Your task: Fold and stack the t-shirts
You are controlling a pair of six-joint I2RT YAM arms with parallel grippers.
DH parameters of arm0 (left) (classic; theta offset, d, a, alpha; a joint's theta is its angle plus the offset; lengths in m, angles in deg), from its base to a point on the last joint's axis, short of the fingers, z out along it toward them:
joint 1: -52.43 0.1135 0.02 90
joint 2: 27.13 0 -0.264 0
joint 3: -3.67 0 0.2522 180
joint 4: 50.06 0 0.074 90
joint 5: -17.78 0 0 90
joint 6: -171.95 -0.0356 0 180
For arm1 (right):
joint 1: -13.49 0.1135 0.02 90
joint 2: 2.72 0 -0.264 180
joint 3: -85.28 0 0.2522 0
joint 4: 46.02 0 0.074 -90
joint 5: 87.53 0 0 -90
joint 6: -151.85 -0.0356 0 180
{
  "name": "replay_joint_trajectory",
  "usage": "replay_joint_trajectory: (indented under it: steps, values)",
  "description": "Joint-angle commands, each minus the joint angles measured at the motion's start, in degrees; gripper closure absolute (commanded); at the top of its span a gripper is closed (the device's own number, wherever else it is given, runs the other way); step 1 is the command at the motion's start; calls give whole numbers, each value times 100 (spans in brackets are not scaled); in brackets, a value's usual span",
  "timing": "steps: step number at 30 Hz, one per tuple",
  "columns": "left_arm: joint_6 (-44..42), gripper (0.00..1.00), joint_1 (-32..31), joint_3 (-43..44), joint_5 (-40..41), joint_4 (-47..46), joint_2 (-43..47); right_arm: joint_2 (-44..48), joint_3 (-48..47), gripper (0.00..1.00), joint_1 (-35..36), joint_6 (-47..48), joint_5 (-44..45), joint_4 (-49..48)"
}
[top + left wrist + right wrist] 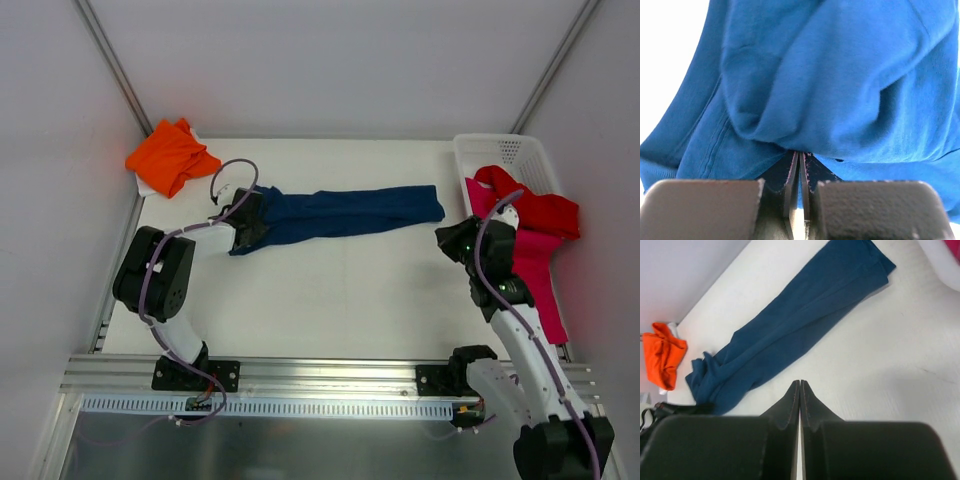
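navy t-shirt (pixel 345 212), end pinched by left gripper (pixel 248 220)

From above, the left gripper (pixel 248 216) covered the navy tee's (pixel 340 212) left end, its fingertips out of sight. In the left wrist view the navy tee ran off the top and right edges; a fold hid the fingertips, so pinched cloth could not be told. The right arm (pixel 500 270) hid part of the pink tee (pixel 545 275). A white thing (pixel 148 187) under the orange tee (pixel 172 155) was too small to name
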Motion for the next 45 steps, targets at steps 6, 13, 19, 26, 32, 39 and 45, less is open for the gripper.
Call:
replay_joint_trajectory:
  steps: [6, 13, 19, 26, 32, 39, 45]
  values:
    - [-209, 100, 858, 769, -1465, -312, -823, 1804, -59, 100, -19, 195, 404, 1684]
    - [-762, 100, 1236, 2777, -2703, -216, -2121, 2077, -288, 100, -10, 458, 562, 2237]
    - [-711, 100, 1473, 5299, -3969, 66, -3861, 2402, -279, 100, -19, 617, 659, 2791]
    - [-70, 67, 1570, 8562, -4805, -342, -5866, 3096, -121, 99, -19, 722, 764, 3319]
    - [2636, 1, 1702, 9023, -5044, -4395, -6503, 3211, -51, 100, -19, 767, 695, 3618]
    - [2902, 1, 1597, 6742, -5386, -5452, -4097, 3562, 414, 99, -10, 529, 422, 3495]
    - [1559, 1, 1561, 4525, -5650, -4035, -1828, 3940, 415, 100, -10, 450, 369, 3855]
